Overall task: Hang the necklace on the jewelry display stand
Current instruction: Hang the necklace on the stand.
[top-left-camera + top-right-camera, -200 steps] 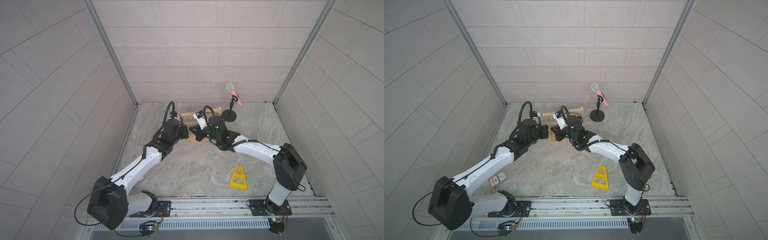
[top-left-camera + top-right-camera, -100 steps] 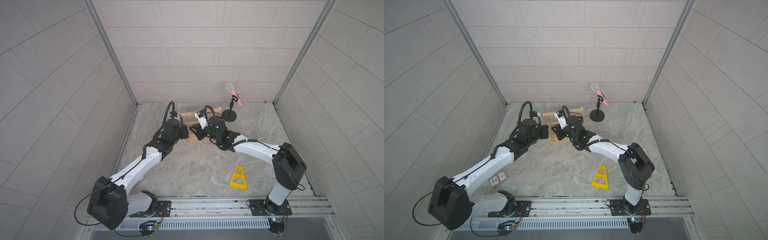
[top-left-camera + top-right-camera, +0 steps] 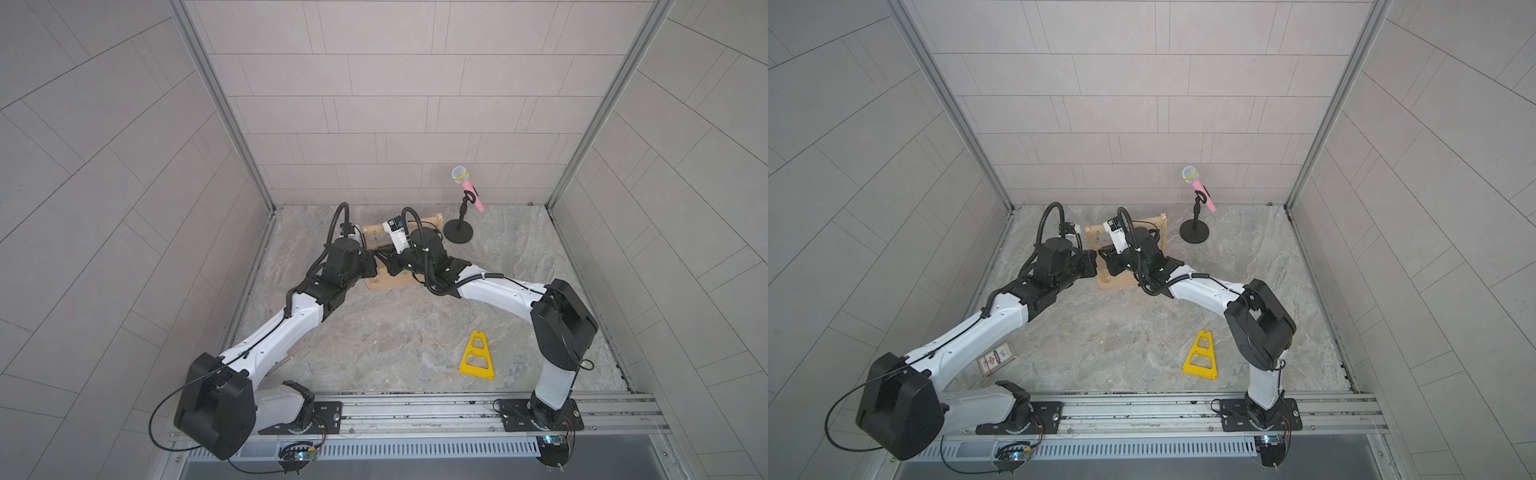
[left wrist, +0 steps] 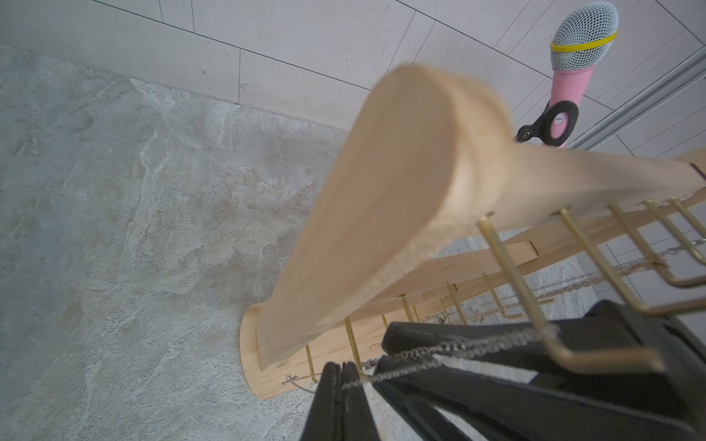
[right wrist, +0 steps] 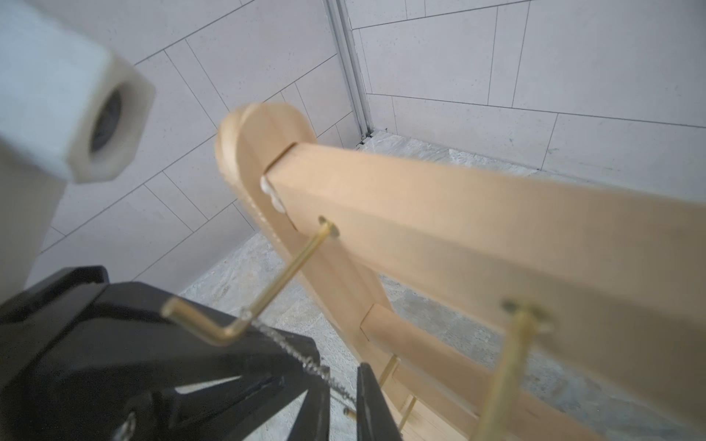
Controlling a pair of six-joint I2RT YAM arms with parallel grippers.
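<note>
The pale wooden jewelry display stand (image 3: 390, 283) (image 3: 1116, 283) stands near the back wall, and both arms meet at its left end. A thin silver necklace (image 4: 458, 345) (image 5: 305, 362) runs taut from a gold hook (image 4: 550, 338) (image 5: 229, 333) on the top bar down to my left gripper (image 4: 342, 376). That gripper is shut on the chain. My right gripper (image 5: 344, 382) stands close beside the left one. Its fingers (image 5: 368, 404) are a narrow gap apart, with the chain passing between them. More chain (image 4: 573, 284) drapes along farther hooks.
A pink microphone (image 3: 468, 190) sits on a black round-based stand (image 3: 458, 231) right of the rack. A flat yellow triangular frame (image 3: 477, 356) lies at the front right. A small card pack (image 3: 996, 358) lies under the left arm. Tiled walls close in three sides.
The right wrist has shifted slightly leftward at the stand. The left arm has held still, gripping the chain.
</note>
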